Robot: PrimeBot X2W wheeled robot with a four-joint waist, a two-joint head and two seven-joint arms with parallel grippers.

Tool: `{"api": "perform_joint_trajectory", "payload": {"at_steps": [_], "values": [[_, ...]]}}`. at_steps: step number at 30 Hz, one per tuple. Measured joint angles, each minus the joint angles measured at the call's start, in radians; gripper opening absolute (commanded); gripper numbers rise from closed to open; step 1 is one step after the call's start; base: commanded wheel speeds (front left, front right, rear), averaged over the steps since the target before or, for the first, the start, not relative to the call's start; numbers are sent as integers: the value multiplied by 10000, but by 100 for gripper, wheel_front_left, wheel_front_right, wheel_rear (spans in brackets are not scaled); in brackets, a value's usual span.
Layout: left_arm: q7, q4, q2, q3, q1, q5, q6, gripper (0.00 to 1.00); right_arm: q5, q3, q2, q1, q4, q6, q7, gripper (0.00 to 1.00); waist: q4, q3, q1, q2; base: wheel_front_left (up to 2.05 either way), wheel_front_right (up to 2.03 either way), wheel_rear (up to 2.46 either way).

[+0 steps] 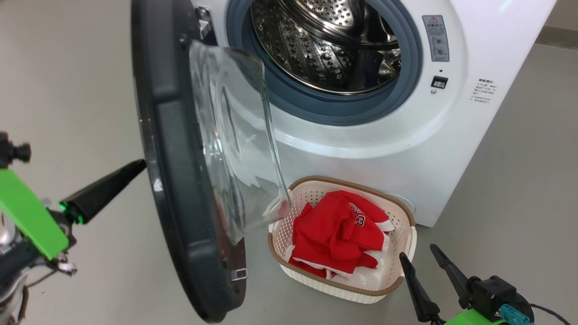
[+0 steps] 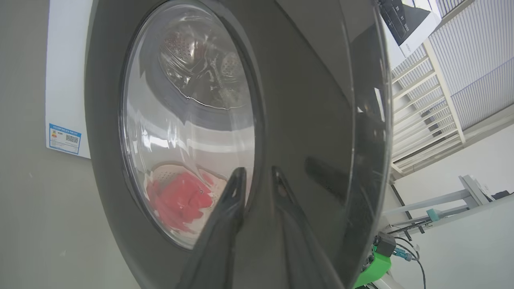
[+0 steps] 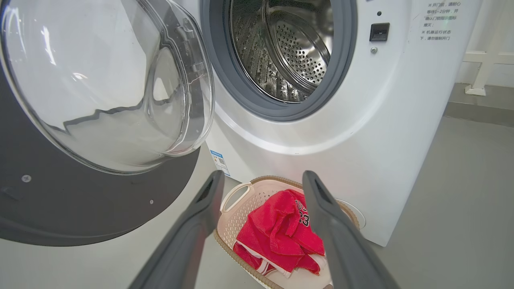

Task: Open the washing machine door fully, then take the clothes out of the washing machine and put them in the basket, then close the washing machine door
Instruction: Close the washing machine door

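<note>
The white washing machine (image 1: 406,149) stands with its steel drum (image 1: 325,40) showing no garments. Its door (image 1: 171,135) hangs swung out, edge-on to me, the glass bowl (image 1: 230,135) bulging toward the machine. The red clothes (image 1: 334,234) lie in the basket (image 1: 352,181) on the floor below the opening. My left gripper (image 1: 135,168) touches the door's outer black face (image 2: 305,120), and its fingers (image 2: 258,173) stand slightly apart with nothing between them. My right gripper (image 1: 417,255) hovers open just in front of the basket (image 3: 241,208) and the clothes (image 3: 277,233).
Grey floor (image 1: 67,90) stretches left of the door and right of the machine. A blue label (image 2: 64,138) sits on the machine's white side. White railings (image 2: 433,100) stand beyond the door. A step and white post (image 3: 482,68) lie behind the machine's right side.
</note>
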Motion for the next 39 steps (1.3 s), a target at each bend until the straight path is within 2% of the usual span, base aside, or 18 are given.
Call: {"api": "perform_joint_trajectory", "payload": {"at_steps": [4,7,20,37,39], "values": [[-445,107,-2,40,500,211,0,53,0,10,-2,3,-2,0,0,100,91,-110,0,0,0,0,0],[-800,230,-2,59,900,263,-2,100,2,25,-2,26,-4,0,0,100,156,-213,0,0,0,0,0],[-2656,1139,-115,-29,2317,527,-2,100,15,92,-13,241,-4,0,2,100,378,-481,0,0,0,0,0],[-5340,2025,-782,-188,3952,401,-2,100,19,128,-119,239,-4,0,0,100,421,-475,0,0,0,0,0],[-5674,2144,-796,-374,4002,648,-2,100,19,127,-123,237,-4,0,0,100,419,-450,0,0,0,0,0]]}}
